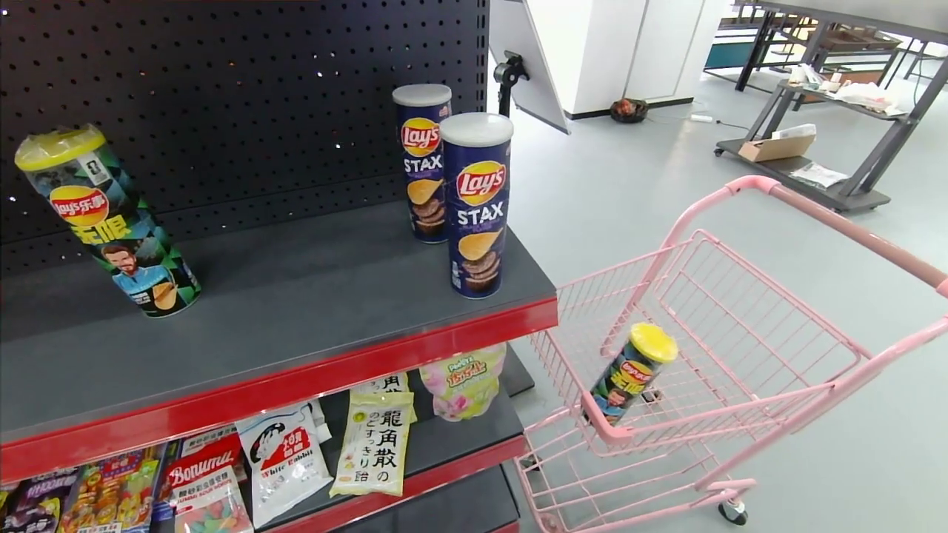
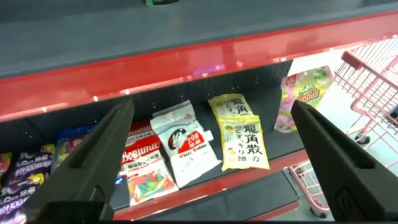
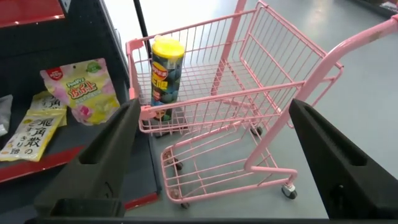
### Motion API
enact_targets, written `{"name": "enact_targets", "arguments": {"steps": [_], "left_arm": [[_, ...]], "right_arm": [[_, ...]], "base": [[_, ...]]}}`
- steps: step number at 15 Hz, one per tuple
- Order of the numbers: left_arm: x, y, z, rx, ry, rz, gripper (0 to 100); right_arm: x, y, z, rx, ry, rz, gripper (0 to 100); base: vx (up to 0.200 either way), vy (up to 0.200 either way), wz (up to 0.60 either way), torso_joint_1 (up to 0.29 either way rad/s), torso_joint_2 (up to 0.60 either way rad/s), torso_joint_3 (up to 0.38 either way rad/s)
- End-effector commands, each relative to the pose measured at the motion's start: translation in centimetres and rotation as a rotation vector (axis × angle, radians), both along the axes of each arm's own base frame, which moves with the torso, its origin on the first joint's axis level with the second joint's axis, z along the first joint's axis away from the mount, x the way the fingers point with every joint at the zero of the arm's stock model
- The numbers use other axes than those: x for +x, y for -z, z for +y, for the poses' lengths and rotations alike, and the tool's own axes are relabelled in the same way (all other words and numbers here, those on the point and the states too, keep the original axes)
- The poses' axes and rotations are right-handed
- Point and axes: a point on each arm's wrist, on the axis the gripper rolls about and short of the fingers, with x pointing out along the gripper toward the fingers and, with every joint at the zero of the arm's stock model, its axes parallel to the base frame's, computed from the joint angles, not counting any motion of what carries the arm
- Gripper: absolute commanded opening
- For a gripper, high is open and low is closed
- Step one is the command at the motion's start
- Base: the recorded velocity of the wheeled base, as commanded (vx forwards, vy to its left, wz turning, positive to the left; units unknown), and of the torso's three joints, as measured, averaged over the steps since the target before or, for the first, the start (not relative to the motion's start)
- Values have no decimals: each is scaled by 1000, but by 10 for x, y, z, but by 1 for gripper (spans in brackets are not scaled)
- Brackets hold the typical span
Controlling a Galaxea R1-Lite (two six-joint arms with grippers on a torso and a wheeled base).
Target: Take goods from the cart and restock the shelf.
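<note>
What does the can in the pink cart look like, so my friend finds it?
Look right of the shelf for the pink shopping cart. One chips can stands in its basket, in the corner nearest the shelf. Its lid is yellow, unlike the shelf's two blue, white-lidded cans.

Mock shop, stocked snack shelf (image 1: 296, 385), pink shopping cart (image 1: 740, 355)

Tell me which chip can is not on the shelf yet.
The yellow-lidded can in the pink cart; its twin and both blue cans stand on the top shelf.
</note>
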Motion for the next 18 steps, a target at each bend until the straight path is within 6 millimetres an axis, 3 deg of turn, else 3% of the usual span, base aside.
{"name": "enact_targets", "arguments": {"steps": [1,18], "left_arm": [[0,0,0,0,0,0,100],[0,0,0,-2,0,1,100]], "right_arm": [[0,0,0,0,0,0,100],[0,0,0,0,0,0,100]], "base": [[0,0,0,-139,378,227],[0,0,0,-149,497,344]]}}
